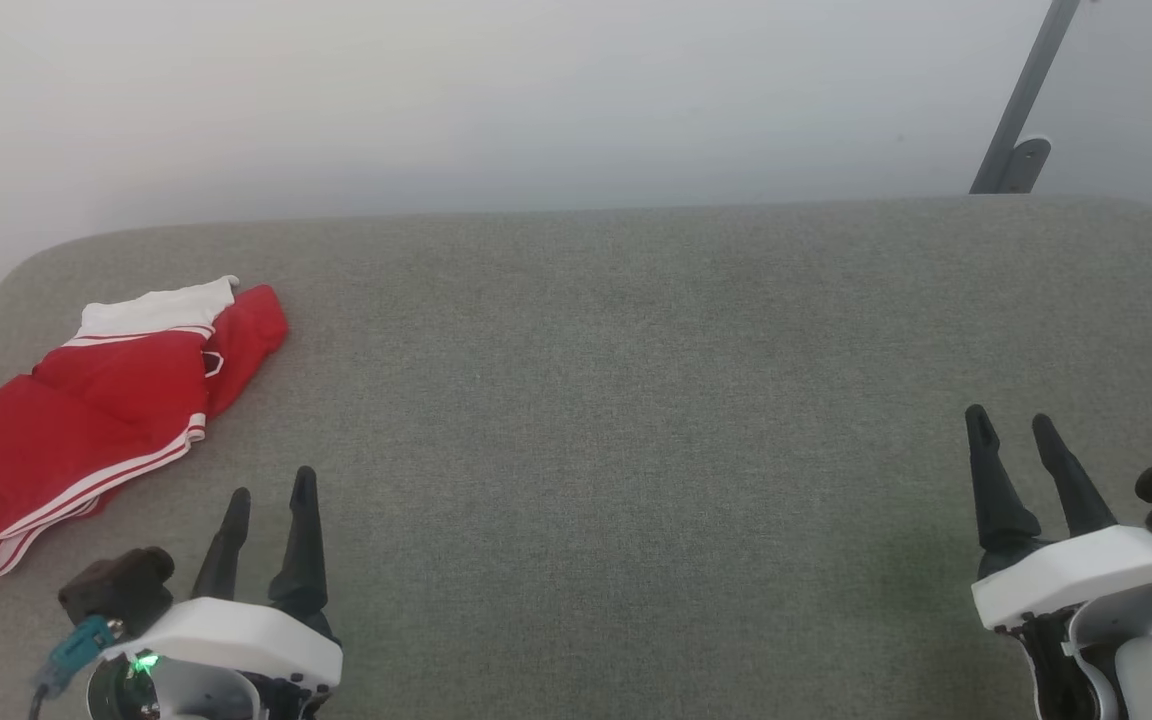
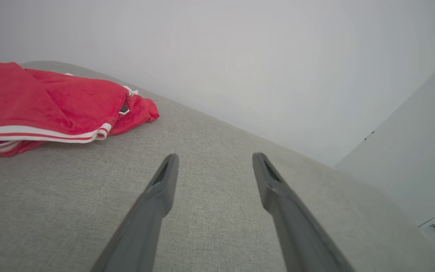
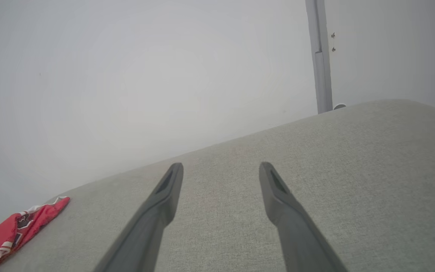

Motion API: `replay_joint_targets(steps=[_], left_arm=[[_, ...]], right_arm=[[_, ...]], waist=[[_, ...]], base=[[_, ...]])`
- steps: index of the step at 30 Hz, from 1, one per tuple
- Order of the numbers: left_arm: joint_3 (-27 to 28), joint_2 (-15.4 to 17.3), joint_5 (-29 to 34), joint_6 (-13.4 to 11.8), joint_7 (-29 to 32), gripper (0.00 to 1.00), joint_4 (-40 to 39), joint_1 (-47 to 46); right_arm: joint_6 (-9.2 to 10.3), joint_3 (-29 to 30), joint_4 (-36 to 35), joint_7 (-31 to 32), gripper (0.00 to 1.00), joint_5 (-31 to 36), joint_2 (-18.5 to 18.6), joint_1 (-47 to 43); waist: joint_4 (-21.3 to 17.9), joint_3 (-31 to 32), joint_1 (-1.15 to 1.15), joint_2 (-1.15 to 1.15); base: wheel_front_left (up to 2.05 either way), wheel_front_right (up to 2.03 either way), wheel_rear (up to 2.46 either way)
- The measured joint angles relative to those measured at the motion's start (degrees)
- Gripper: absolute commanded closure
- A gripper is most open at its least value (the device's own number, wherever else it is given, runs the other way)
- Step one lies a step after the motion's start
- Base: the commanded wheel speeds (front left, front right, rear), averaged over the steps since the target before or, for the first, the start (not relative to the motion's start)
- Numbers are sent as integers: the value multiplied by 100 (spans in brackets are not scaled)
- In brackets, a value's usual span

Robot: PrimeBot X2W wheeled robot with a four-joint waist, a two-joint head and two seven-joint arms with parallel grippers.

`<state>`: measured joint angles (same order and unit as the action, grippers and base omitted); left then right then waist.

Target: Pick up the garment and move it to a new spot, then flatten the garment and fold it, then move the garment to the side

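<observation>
Head view: shirt (image 1: 106, 410) lies bunched far left; left pincer (image 1: 273, 482), open and empty like the right pincer (image 1: 1008, 416), should probably pinch a thick fold

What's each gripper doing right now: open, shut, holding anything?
Left gripper: open, empty, near the garment but not touching it.
Right gripper: open, empty, over the grey surface.
</observation>
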<state>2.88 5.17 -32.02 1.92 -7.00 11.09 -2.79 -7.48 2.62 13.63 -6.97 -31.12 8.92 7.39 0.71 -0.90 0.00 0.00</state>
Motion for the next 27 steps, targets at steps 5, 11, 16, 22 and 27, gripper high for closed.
replay_joint_targets(steps=[5,11,16,22,27], left_arm=[[-91,37,267,-91,-76,0,-43,21],[-197,121,605,-193,-169,0,-64,21],[-256,146,855,-254,-240,0,-60,21],[-296,177,1159,-300,-323,0,-67,27],[-324,187,1392,-315,-381,0,-54,36]], right_arm=[[0,-21,-31,-74,0,420,5,24],[0,-26,-44,-162,0,828,20,81],[0,-18,-47,-235,0,1078,33,90],[-1,-1,-64,-315,0,1414,40,90],[-1,77,-77,-375,0,1622,34,90]], waist=[[-2,-18,0,0],[-5,-54,0,0],[-10,-69,0,0],[-12,-65,0,0],[0,-51,0,0]], base=[[0,0,0],[0,0,0],[0,0,0],[0,0,0],[0,0,0]])
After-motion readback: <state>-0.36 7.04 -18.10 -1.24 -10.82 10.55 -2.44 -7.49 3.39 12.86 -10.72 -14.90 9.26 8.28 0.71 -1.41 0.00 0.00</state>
